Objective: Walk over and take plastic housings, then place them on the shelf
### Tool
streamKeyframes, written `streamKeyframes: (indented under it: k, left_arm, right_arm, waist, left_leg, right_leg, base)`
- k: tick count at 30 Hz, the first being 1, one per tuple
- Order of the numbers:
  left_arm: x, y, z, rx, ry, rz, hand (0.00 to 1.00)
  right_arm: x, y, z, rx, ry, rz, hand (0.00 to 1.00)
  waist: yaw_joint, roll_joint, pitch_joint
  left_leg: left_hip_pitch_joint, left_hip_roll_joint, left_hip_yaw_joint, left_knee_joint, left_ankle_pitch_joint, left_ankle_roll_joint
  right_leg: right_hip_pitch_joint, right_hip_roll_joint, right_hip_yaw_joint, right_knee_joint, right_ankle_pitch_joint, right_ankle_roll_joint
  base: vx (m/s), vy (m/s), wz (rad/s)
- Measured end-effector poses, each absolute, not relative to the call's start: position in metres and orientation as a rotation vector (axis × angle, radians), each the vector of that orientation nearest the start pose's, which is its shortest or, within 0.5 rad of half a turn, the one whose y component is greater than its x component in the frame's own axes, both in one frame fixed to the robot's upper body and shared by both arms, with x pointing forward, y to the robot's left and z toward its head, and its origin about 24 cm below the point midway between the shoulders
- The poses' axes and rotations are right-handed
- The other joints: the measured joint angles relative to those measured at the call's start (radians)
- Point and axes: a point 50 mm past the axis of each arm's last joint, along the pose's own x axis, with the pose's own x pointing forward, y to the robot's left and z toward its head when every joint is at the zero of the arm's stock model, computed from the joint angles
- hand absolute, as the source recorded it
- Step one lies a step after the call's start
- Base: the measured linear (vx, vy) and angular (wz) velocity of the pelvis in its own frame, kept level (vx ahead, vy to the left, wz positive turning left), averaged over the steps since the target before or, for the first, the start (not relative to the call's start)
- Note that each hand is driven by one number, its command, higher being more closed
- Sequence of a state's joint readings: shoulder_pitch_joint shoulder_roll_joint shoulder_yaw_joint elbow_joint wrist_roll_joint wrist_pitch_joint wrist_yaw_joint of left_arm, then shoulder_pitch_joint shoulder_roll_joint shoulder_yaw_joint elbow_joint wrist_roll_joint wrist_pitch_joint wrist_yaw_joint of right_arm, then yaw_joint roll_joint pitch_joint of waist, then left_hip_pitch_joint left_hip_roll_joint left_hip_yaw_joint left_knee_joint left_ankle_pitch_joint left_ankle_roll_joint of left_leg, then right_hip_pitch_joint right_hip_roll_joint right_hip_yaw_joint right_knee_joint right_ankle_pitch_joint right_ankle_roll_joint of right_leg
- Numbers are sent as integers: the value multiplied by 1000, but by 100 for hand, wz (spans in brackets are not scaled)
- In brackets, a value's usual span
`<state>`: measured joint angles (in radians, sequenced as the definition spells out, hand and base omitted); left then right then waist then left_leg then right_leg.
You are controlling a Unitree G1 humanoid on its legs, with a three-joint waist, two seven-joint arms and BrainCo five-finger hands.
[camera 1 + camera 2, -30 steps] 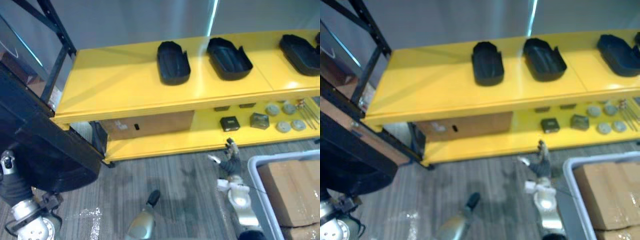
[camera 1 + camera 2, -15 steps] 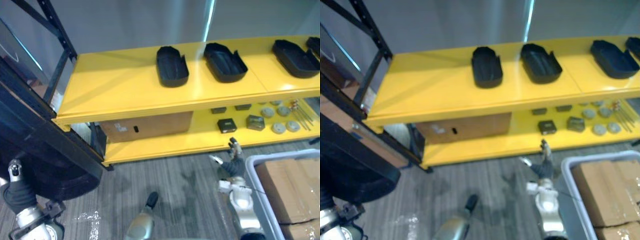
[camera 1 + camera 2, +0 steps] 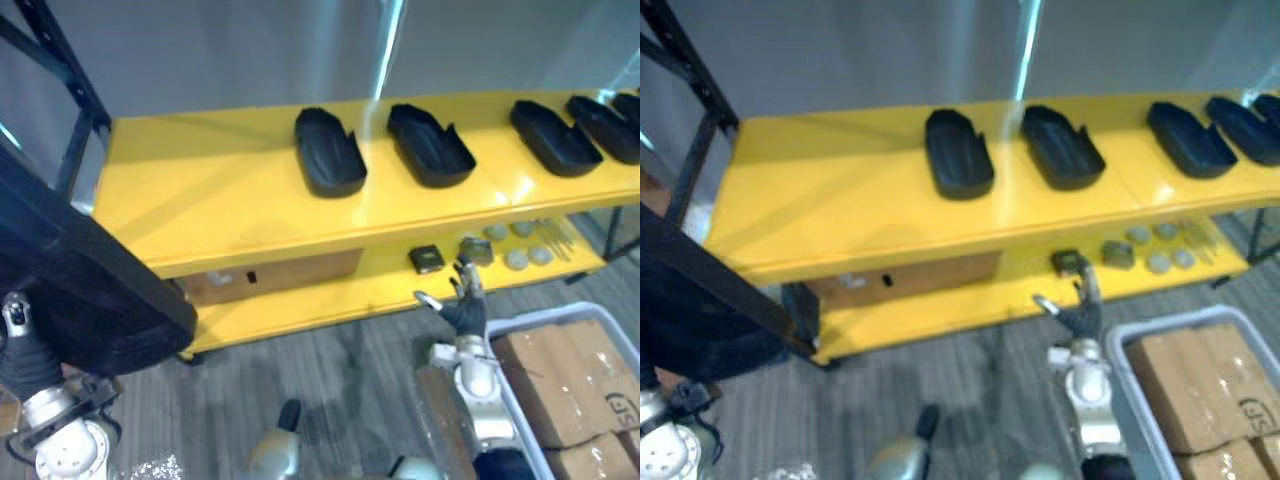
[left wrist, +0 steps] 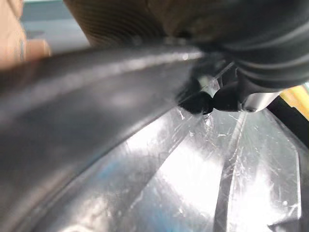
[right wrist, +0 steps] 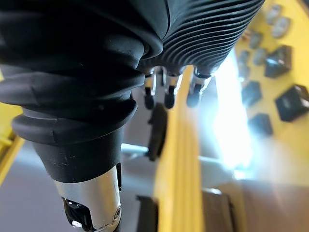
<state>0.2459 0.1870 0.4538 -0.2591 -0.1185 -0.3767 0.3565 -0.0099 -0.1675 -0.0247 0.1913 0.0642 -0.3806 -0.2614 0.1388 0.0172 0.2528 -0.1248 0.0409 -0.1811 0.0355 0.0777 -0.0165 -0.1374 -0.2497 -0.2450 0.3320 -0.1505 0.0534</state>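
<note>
Several black plastic housings lie open side up on the yellow shelf's top board point(image 3: 230, 190): one point(image 3: 328, 152) near the middle, another point(image 3: 430, 146) beside it, and more point(image 3: 552, 137) toward the right end. A large black housing point(image 3: 80, 290) hangs at the left, in front of the shelf. My left hand point(image 4: 227, 94) is curled over that housing's rim, dark fingertips pressing its glossy inner face point(image 4: 203, 169). My right hand point(image 3: 465, 305) is open with straight fingers and holds nothing, low in front of the lower board.
The lower board carries a cardboard box point(image 3: 270, 275), a small black block point(image 3: 427, 259) and several grey discs point(image 3: 515, 258). A grey bin point(image 3: 520, 325) with cardboard boxes stands on the floor at the lower right. A black rack post point(image 3: 60, 60) rises at the far left.
The whole picture has shifted left, so the camera moved; more housings show at the shelf's right end. The left hand still holds its housing, and the right hand stays open.
</note>
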Motion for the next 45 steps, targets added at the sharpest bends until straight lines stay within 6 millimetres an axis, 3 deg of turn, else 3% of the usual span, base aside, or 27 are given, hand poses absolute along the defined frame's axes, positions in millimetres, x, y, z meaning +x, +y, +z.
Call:
streamKeyframes:
  k: [1, 2, 4, 5, 6, 7, 8, 11, 12, 14, 18, 20, 24, 29, 32, 34, 38, 45]
  left_arm:
    - [164, 295, 113, 175, -495, 764, 100]
    - [168, 291, 111, 152, -488, 756, 100]
    - [171, 286, 109, 145, -488, 743, 100]
    - [170, 286, 109, 140, -491, 751, 100]
    - [167, 284, 105, 123, -480, 761, 100]
    - [165, 283, 104, 123, -477, 765, 100]
    - [162, 283, 101, 122, -460, 774, 100]
    - [154, 279, 102, 121, -460, 768, 100]
    - [155, 275, 105, 116, -473, 748, 100]
    - [156, 272, 105, 112, -473, 735, 100]
    - [148, 274, 98, 127, -429, 743, 100]
    - [147, 271, 95, 128, -413, 738, 100]
    - [145, 270, 92, 143, -390, 715, 100]
    - [148, 269, 93, 227, -372, 618, 100]
    - [163, 274, 106, 309, -379, 513, 100]
    - [180, 276, 121, 388, -405, 435, 100]
    - [227, 289, 151, 551, -386, 311, 100]
    - [294, 327, 190, 682, -237, 379, 100]
  right_arm:
    - [246, -204, 44, -83, -222, -288, 0]
    - [240, -207, 45, -85, -228, -302, 0]
    - [230, -212, 46, -90, -233, -322, 0]
    - [227, -215, 50, -98, -254, -327, 0]
    - [226, -221, 52, -119, -265, -335, 0]
    - [226, -224, 54, -127, -272, -343, 0]
    - [225, -231, 56, -145, -277, -359, 0]
    - [217, -243, 64, -177, -322, -425, 0]
    - [212, -249, 65, -206, -328, -447, 0]
    - [210, -251, 64, -199, -323, -452, 0]
    - [188, -244, 35, -127, -201, -476, 0]
    - [171, -242, 4, -98, -59, -504, 0]
    - [155, -240, -39, -110, 150, -536, 0]
    - [134, -246, -71, -156, 349, -565, 0]
    - [121, -254, -82, -182, 428, -583, 0]
    - [113, -258, -89, -196, 484, -586, 0]
    - [103, -264, -99, -247, 576, -527, 0]
    - [97, -269, -105, -266, 648, -458, 0]
  waist:
    - [-11, 0, 0]
    - [-47, 0, 0]
    - [-62, -8, -4]
    - [-72, -25, -8]
    - [-80, -8, -7]
    - [-80, -10, -7]
    - [-76, 29, -14]
    - [-86, 44, -39]
    - [-87, 53, -44]
    - [-84, 54, -45]
    - [-100, -3, -54]
    - [-105, -15, -61]
    - [-106, 4, -69]
    - [-121, 38, -92]
    - [-129, 59, -104]
    - [-131, 58, -104]
    - [-150, 55, -104]
    - [-200, 40, -84]
  left_leg:
    - [-9, -5, -11, 4, 0, 0]
    - [-28, -28, -59, 10, -3, -5]
    - [-28, -51, -85, 8, -10, -15]
    - [-22, -69, -83, 2, -17, -25]
    - [-11, -57, -62, -5, -21, -33]
    - [-21, -42, -23, 13, -25, -28]
    - [-24, -3, 21, 27, -17, -40]
    - [-24, 47, 87, -23, 8, -51]
    - [-30, 58, 108, -48, 57, -67]
    - [-15, 55, 117, -91, 80, -90]
    - [23, 20, 134, -114, 81, -88]
    - [36, -3, 133, -116, 76, -80]
    - [47, -12, 136, -124, 58, -66]
    - [45, 5, 195, -123, 69, -60]
    - [30, 15, 241, -123, 72, -57]
    - [32, 17, 252, -123, 74, -55]
    - [31, 26, 309, -124, 75, -55]
    - [19, 35, 393, -123, 87, -56]
  right_leg:
    - [0, 17, 40, -50, 6, 10]
    - [13, 53, 135, -132, 13, 28]
    - [48, 70, 157, -152, 1, 41]
    - [88, 80, 165, -177, 9, 55]
    - [106, 75, 130, -188, 30, 54]
    - [113, 75, 108, -188, 53, 57]
    - [146, 96, 63, -193, 57, 60]
    - [197, 117, -42, -225, 63, 62]
    - [196, 123, -66, -225, 62, 61]
    - [195, 118, -77, -224, 60, 61]
    - [220, 79, -81, -215, 34, 80]
    - [234, 57, -86, -203, 16, 85]
    - [248, 53, -91, -203, 8, 90]
    - [261, 56, -114, -208, 14, 96]
    - [259, 58, -121, -224, 28, 98]
    - [258, 58, -114, -227, 29, 99]
    - [235, 57, -73, -236, 40, 100]
    - [151, 49, 23, -200, 45, 101]
  base:
    - [62, -122, 81]
    - [53, -178, 100]
    - [57, -253, 100]
    - [55, -295, 101]
    - [48, -245, 95]
    - [46, -183, 84]
    - [89, -169, 70]
    - [145, -172, 88]
    - [136, -102, 82]
    - [131, -27, 26]
    - [97, 4, 5]
    - [42, 32, 11]
    - [-62, 10, 5]
    - [-55, -8, 14]
    - [-25, 0, 6]
    - [-12, 1, -5]
    - [-7, 8, -28]
    - [19, 5, -32]
